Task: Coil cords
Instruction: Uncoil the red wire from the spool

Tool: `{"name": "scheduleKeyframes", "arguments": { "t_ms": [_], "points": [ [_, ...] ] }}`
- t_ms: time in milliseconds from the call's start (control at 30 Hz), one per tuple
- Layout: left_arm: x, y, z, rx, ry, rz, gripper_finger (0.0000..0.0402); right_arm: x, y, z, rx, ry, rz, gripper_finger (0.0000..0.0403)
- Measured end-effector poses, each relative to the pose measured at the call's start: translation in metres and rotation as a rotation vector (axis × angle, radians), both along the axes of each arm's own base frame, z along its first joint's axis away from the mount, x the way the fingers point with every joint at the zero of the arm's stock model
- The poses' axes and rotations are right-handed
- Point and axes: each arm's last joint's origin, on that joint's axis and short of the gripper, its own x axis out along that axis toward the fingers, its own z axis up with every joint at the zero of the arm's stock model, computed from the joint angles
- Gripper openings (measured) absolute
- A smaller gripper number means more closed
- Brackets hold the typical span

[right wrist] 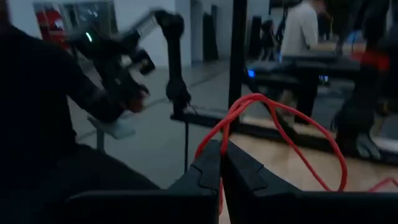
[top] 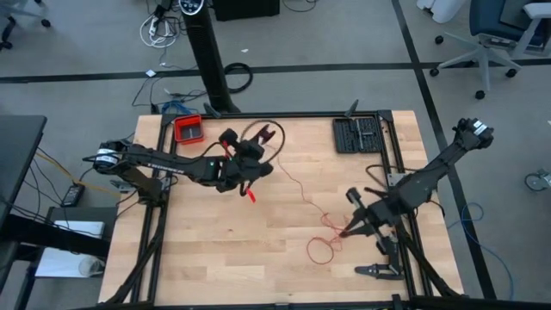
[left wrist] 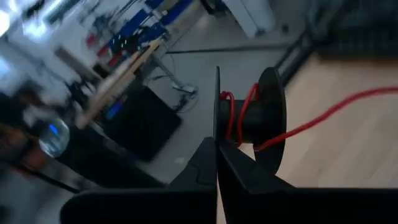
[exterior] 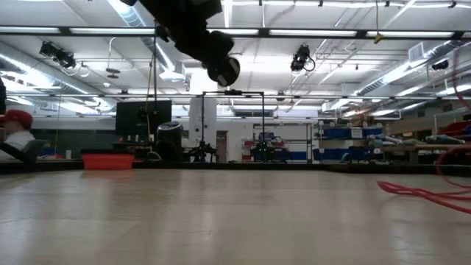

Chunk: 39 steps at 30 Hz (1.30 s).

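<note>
A thin red cord (top: 297, 191) runs slack across the wooden table from a black spool (left wrist: 258, 118) to my right gripper (top: 347, 231). A few turns of it sit on the spool's hub (left wrist: 239, 115). Loose loops (top: 323, 250) lie on the table near the right gripper and show at the right of the low view (exterior: 419, 193). My left gripper (left wrist: 217, 158) is over the table's middle (top: 250, 165), raised and shut on the spool. My right gripper (right wrist: 221, 158) is shut on the cord. My left gripper pinches one thin flange of the spool (left wrist: 217, 124) between its two fingers, by the flange's edge. The spool is lifted clear of the table, and the cord leaves its hub slack toward the table's right. My right gripper pinches the red cord (right wrist: 219, 146) between its two fingers, which point about level. The cord passes through the fingers. Ahead of them it arches up in a slack loop (right wrist: 280, 115) and drops toward the table.
A red tray (top: 188, 129) and a black cable loop (top: 263, 133) sit near the far edge. A black rack (top: 357, 134) lies far right, and a dark tool (top: 379, 269) near the front right corner. People stand beyond the table (right wrist: 305, 31).
</note>
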Motion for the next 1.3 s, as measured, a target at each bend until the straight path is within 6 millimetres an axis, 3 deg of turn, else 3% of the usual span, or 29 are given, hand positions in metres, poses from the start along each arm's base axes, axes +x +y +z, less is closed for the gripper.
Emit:
{"name": "scheduleKeyframes", "arguments": {
  "t_ms": [200, 433, 633, 767, 1000, 1167, 1300],
  "points": [
    [0.009, -0.001, 0.010, -0.154, -0.321, -0.063, 0.0003, 0.028, -0.005, -0.030, -0.016, 0.194, -0.102, 0.0007],
    [0.017, -0.008, 0.016, -0.326, -0.421, -0.326, 0.0003, 0.051, -0.037, -0.072, 0.013, 0.537, -0.347, 0.0007],
    [0.022, -0.018, 0.013, -0.390, -0.242, -0.731, 0.0003, 0.043, -0.074, -0.096, 0.075, 0.808, -0.707, 0.0008],
    [0.021, -0.021, 0.008, -0.372, -0.110, -0.844, 0.0003, 0.030, -0.091, -0.102, 0.115, 0.885, -0.960, 0.0008],
    [0.009, -0.017, -0.012, -0.284, 0.212, -0.742, 0.0003, 0.009, -0.099, -0.095, 0.141, 0.824, -1.201, 0.0006],
    [-0.003, -0.012, -0.023, -0.157, 0.502, -0.641, 0.0003, -0.001, -0.095, -0.080, 0.181, 0.688, -1.204, 0.0008],
    [-0.008, -0.008, -0.026, -0.085, 0.594, -0.516, 0.0003, -0.005, -0.087, -0.062, 0.220, 0.544, -1.119, 0.0008]
  ]
}}
